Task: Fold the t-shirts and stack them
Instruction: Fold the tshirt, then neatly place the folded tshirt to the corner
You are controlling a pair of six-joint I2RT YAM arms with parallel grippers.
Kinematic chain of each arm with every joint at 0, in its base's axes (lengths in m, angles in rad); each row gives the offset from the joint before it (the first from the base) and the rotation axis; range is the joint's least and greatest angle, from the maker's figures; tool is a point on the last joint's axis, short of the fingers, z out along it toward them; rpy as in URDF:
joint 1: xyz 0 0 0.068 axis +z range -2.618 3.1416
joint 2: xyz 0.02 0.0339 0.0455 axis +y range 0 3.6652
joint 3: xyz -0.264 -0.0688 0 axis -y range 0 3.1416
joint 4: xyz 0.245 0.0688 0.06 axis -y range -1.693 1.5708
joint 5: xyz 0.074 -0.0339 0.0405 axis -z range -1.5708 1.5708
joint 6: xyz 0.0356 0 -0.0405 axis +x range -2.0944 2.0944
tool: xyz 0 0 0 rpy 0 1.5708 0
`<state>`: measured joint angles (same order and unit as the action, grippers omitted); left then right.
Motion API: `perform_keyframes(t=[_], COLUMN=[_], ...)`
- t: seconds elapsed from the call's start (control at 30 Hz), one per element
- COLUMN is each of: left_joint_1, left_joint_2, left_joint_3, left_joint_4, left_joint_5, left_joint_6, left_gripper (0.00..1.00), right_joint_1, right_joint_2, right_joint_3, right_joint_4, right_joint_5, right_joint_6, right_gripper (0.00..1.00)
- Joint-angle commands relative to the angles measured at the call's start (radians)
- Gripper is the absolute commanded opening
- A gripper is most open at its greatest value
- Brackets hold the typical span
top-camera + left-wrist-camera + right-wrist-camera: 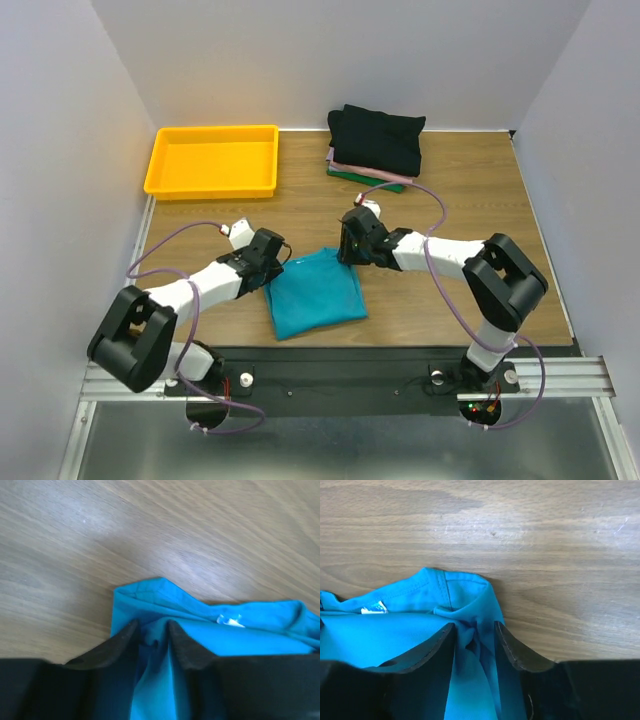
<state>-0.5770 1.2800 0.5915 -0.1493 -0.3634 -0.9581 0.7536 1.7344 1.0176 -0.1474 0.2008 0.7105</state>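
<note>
The teal t-shirt [315,293] lies folded on the wooden table, between my two arms. My left gripper [274,264] is at its far left corner and my right gripper [350,256] at its far right corner. In the left wrist view the left gripper [152,630] has its fingers parted, with a loose pucker of the teal cloth [240,635] between them. In the right wrist view the right gripper [474,629] also stands parted over a bunched fold of the teal shirt [395,630]. At the back lies a stack of folded t-shirts: black [378,135] on top, pale pink [365,172] and dark green [388,184] below.
A yellow plastic tray [158,165] stands at the back left of the table. White walls close in the left, right and back sides. The teal shirt's white neck label [230,621] faces up near the collar edge.
</note>
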Motion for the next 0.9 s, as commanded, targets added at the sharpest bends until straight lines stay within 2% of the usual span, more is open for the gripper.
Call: perform_keyframes(t=[0.0,0.03,0.07,0.1,0.13,0.2,0.23,0.3,0.4,0.67,0.8,0.87], left_joint_1=[0.009,0.009,0.009,0.009,0.009,0.009,0.009,0.009,0.009,0.009,0.011,0.009], left_joint_2=[0.03,0.009,-0.007,-0.025,-0.065,-0.108,-0.154,-0.2,-0.29,-0.467,-0.49,-0.487], left_joint_3=[0.076,0.073,0.073,0.068,0.068,0.07,0.07,0.068,0.065,0.014,-0.021,-0.021], left_joint_4=[-0.058,-0.056,-0.056,-0.058,-0.064,-0.087,-0.098,-0.136,-0.208,-0.299,-0.28,-0.28], left_joint_5=[-0.081,-0.081,-0.083,-0.085,-0.088,-0.088,-0.091,-0.1,-0.111,-0.082,-0.072,-0.072], left_joint_6=[-0.027,-0.03,-0.03,-0.028,-0.027,-0.022,-0.022,-0.025,-0.036,-0.064,-0.053,-0.051], left_gripper=[0.57,0.64,0.67,0.72,0.8,0.88,0.98,0.98,0.98,0.99,0.99,0.98], right_joint_1=[-0.01,-0.011,-0.011,-0.011,-0.011,-0.01,-0.011,-0.011,-0.008,0.036,0.053,0.076], right_joint_2=[-0.022,-0.048,-0.061,-0.078,-0.116,-0.154,-0.173,-0.226,-0.275,-0.271,-0.222,-0.176], right_joint_3=[0.049,0.047,0.045,0.042,0.032,0.009,-0.005,-0.057,-0.137,-0.22,-0.215,-0.197], right_joint_4=[0.02,0.02,0.02,0.02,0.02,0.02,0.02,0.02,0.019,-0.014,-0.026,-0.027], right_joint_5=[-0.02,-0.041,-0.055,-0.075,-0.09,-0.119,-0.147,-0.193,-0.242,-0.178,-0.175,-0.176], right_joint_6=[-0.039,-0.06,-0.074,-0.094,-0.101,-0.123,-0.143,-0.173,-0.195,-0.195,-0.189,-0.192], right_gripper=[0.5,0.6,0.63,0.71,0.75,0.79,0.89,1.0,1.0,0.96,0.89,0.8])
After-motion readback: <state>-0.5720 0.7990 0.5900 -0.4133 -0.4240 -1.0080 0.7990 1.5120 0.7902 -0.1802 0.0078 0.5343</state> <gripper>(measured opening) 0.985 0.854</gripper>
